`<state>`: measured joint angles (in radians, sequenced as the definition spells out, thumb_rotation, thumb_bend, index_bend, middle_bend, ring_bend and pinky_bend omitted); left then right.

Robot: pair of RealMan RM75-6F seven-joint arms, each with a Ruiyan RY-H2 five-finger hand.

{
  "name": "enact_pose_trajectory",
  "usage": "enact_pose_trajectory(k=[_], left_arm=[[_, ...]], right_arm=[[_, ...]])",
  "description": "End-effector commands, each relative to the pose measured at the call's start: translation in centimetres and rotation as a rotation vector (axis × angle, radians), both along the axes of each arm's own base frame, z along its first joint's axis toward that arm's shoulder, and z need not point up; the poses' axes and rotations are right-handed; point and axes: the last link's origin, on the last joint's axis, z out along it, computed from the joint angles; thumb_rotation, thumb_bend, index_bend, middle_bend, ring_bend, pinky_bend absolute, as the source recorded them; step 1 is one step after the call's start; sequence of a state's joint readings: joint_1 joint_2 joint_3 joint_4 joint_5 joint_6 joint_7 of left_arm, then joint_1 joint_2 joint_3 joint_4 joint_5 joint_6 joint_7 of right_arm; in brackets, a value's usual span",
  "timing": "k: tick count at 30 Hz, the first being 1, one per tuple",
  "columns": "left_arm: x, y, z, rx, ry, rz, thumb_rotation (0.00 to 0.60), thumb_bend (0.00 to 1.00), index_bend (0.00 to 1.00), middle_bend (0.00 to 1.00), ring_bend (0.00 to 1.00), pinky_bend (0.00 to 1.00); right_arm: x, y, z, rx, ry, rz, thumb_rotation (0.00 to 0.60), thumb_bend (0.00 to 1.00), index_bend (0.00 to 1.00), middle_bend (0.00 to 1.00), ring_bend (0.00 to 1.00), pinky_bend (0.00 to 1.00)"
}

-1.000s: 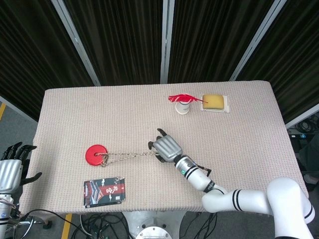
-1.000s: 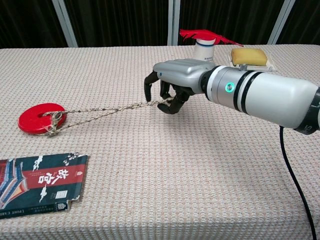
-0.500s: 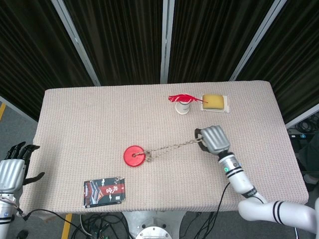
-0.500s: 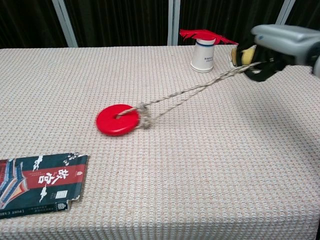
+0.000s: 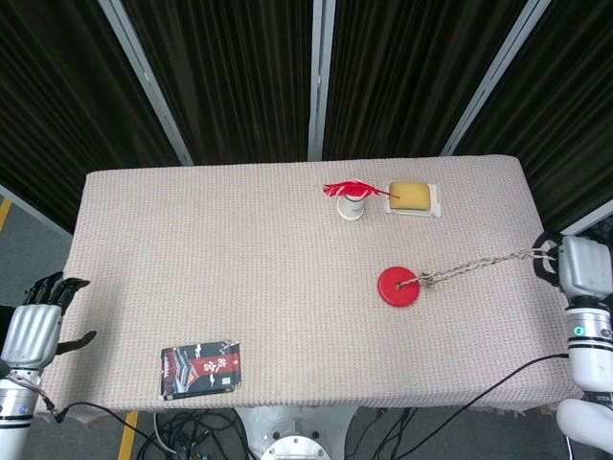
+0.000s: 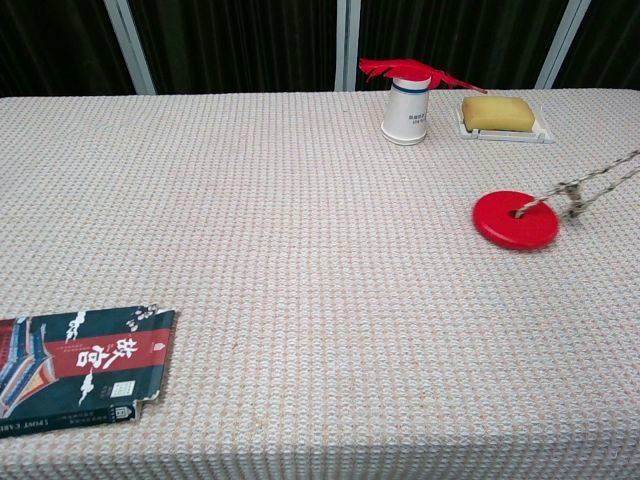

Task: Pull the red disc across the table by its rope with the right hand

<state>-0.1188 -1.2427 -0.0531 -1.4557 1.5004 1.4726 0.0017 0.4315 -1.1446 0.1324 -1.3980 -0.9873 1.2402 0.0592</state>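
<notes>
The red disc (image 5: 399, 286) lies flat on the right half of the table; the chest view has it as the red disc (image 6: 515, 219) at the right. Its rope (image 5: 481, 264) runs taut from the disc's hole rightward past the table's right edge, and the rope (image 6: 592, 188) leaves the chest view's right border. My right hand (image 5: 579, 264) grips the rope's far end just off the table's right edge, seen only in the head view. My left hand (image 5: 36, 316) hangs off the table's left side, fingers apart, holding nothing.
A white cup with a red feather (image 5: 352, 199) and a yellow sponge on a white tray (image 5: 415, 197) stand at the back right. A dark printed packet (image 5: 199, 368) lies near the front left edge. The table (image 5: 239, 249) carries a woven beige cloth.
My right hand has swept right, from mid-table to beyond the right edge, dragging the rope. The disc slid from the left side to the right half. The left hand barely moved.
</notes>
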Motion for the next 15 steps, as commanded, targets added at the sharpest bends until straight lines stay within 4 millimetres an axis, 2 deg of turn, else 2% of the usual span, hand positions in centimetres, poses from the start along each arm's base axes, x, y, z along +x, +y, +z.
enact_pose_trajectory(k=[1,5,9,11,15], left_arm=[[0.2,0.1,0.0,0.0,-0.001,-0.004,0.6,0.0,0.22,0.22,0.1,0.15],[0.2,0.1,0.1,0.003,0.0,-0.002,0.6,0.0,0.22,0.22,0.1,0.15],[0.0,0.0,0.1,0.005,0.001,0.004,0.6,0.0,0.22,0.22,0.1,0.14],[-0.1,-0.1,0.2,0.006,0.001,0.005,0.6,0.0,0.22,0.22,0.1,0.14],[-0.1,0.0,0.2,0.009,0.001,0.004,0.6,0.0,0.22,0.22,0.1,0.15]], right_arm=[[-1.6,0.8,1.4,-0.065,0.014,-0.037,0.6,0.55,1.0,0.97,0.65,0.59],[-2.3,1.0,1.9,-0.127,0.003,-0.06,0.6,0.55,1.0,0.97,0.65,0.59],[-1.0,0.4,0.7,-0.098,-0.012,-0.021,0.6,0.55,1.0,0.97,0.65,0.59],[1.1,-0.2,-0.6,-0.066,-0.045,0.048,0.6,0.55,1.0,0.97,0.65,0.59],[7.7,-1.9,-3.7,-0.027,-0.14,0.256,0.6,0.55,1.0,0.97,0.65,0.59]])
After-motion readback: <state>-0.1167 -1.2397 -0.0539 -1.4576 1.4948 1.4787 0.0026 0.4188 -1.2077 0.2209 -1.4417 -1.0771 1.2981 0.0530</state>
